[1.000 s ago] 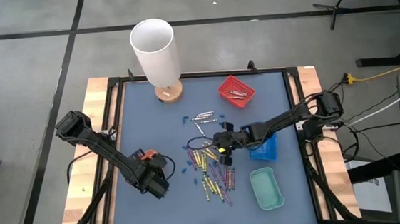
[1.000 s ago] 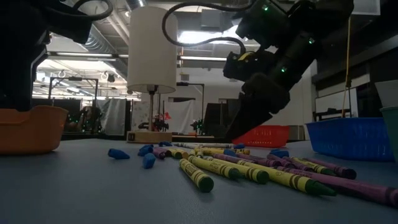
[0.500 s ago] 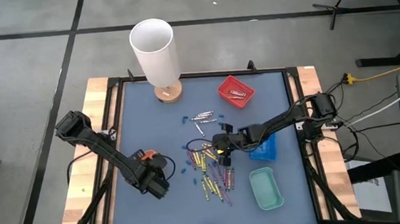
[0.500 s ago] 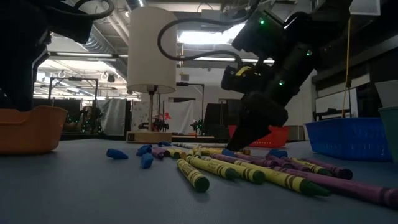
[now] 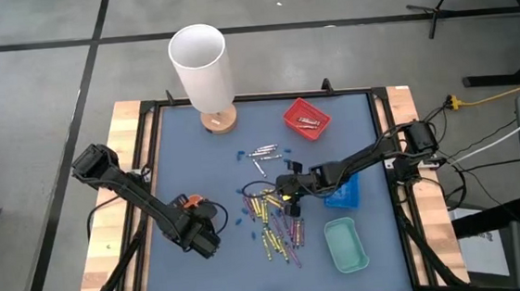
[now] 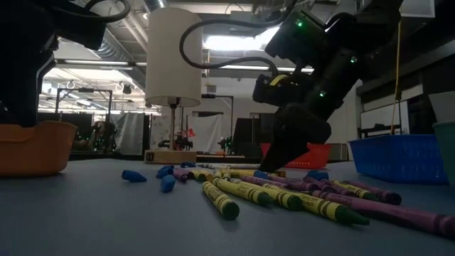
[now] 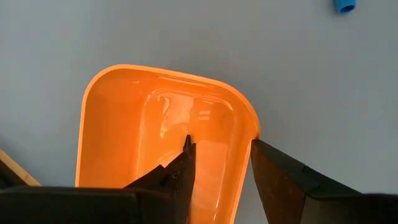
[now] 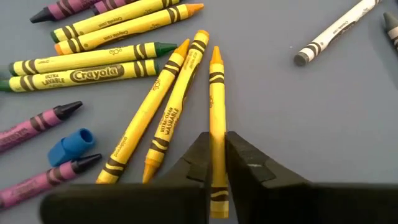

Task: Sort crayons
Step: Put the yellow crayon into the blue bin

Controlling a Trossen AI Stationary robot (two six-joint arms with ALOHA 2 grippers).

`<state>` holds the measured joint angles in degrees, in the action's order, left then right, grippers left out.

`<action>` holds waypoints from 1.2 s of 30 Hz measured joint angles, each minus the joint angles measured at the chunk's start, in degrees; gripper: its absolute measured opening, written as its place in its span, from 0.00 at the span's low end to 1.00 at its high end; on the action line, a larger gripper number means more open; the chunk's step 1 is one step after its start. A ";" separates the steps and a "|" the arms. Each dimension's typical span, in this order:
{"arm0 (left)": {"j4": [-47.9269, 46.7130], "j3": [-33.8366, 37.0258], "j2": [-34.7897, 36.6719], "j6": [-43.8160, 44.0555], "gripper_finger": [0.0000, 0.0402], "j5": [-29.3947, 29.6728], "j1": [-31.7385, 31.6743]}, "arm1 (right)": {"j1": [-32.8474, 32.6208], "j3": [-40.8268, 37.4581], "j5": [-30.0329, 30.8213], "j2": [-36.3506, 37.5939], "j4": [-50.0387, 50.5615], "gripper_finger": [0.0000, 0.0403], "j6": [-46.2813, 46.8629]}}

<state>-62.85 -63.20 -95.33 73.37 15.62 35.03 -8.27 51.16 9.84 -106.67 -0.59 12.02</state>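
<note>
Right jaws (image 8: 216,163): closed on a gold-orange crayon (image 8: 216,93), which is held lengthwise between the two dark fingers (image 8: 249,163) while it lies on the bench (image 5: 196,160). In the high view the right jaws (image 5: 285,189) are placed at the bench centre, at the 12 o'clock edge of the crayon pile (image 5: 278,220).

Beside the gripped crayon, touching or nearly so: two yellow crayons (image 8: 168,99) fanned out from it. Farther out: more yellow crayons (image 8: 93,68), purple-pink crayons (image 8: 37,121), one small blue bit (image 8: 71,146), and one silver-grey crayon (image 8: 336,34) lying apart.

Left jaws (image 7: 221,155): open, held over the rim of an orange tray (image 7: 112,124), one finger inside the rim and one outside. The left jaws (image 5: 202,236) are found at 8 o'clock on the bench.

Trays: red tray (image 5: 307,118) at 1 o'clock, silver-grey crayons seen inside; blue tray (image 5: 347,192) at 3 o'clock, partly hidden under the right arm; teal tray (image 5: 346,243) at 5 o'clock.

Loose silver-grey crayons (image 5: 263,152) at 12 o'clock of the pile.

A white-shaded lamp (image 5: 201,66) at 11 o'clock.
</note>
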 joint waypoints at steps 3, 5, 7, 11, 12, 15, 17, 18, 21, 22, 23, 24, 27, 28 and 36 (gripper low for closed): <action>0.01 0.00 0.00 0.00 0.35 0.00 -0.01 | 0.00 -0.02 0.03 0.00 0.11 0.03 -0.27; 0.00 0.00 0.00 0.01 0.35 0.00 0.00 | 0.00 -0.02 -0.17 0.44 0.25 0.02 -0.28; 0.00 0.00 0.00 0.00 0.35 0.00 0.00 | 0.06 -0.04 -0.43 1.11 0.56 0.03 -0.31; 0.00 0.00 0.00 0.00 0.35 0.00 0.00 | 0.09 -0.49 -0.62 4.02 3.17 0.07 -0.43; 0.00 0.00 0.00 0.00 0.35 0.00 0.00 | 0.09 -0.50 -0.62 5.07 3.52 0.07 -0.56; 0.02 0.00 -0.02 0.00 0.35 0.00 -0.01 | 0.09 -0.26 -0.60 9.11 6.40 0.06 -1.82; 0.03 0.00 -0.01 0.00 0.35 0.00 -0.01 | 0.09 -0.29 -0.60 11.54 9.89 0.05 -1.98; 0.04 0.00 0.00 0.00 0.35 0.00 -0.01 | 0.09 -0.31 -0.62 12.92 11.45 0.05 -1.98; 0.09 0.00 0.00 0.00 0.35 0.00 0.00 | 0.09 -0.24 -0.60 17.92 15.37 0.05 -1.98; 0.14 0.00 0.00 0.00 0.35 0.00 -0.02 | 0.09 -0.22 -0.59 19.48 16.90 0.05 -1.98; 0.21 0.00 -0.01 0.00 0.35 0.00 -0.02 | 0.09 -0.23 -0.60 20.92 18.68 0.06 -1.98; 0.37 0.00 -0.02 0.00 0.35 0.00 0.00 | 0.08 -0.24 -0.61 22.47 20.28 0.06 -1.98; 0.90 0.00 -0.02 0.01 0.35 0.02 -0.02 | 0.09 -0.22 -2.67 27.47 25.20 0.06 -1.87; 1.04 0.00 0.00 0.00 0.35 0.02 -0.02 | 0.07 -0.22 -4.15 28.94 27.47 0.06 -1.87; 1.70 0.00 0.00 0.00 0.35 0.26 -0.02 | 0.00 -0.17 -15.53 37.03 44.51 0.06 -1.87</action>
<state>-61.15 -63.20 -95.33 73.36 15.88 35.00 -8.27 50.98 -5.70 -69.64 43.92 10.15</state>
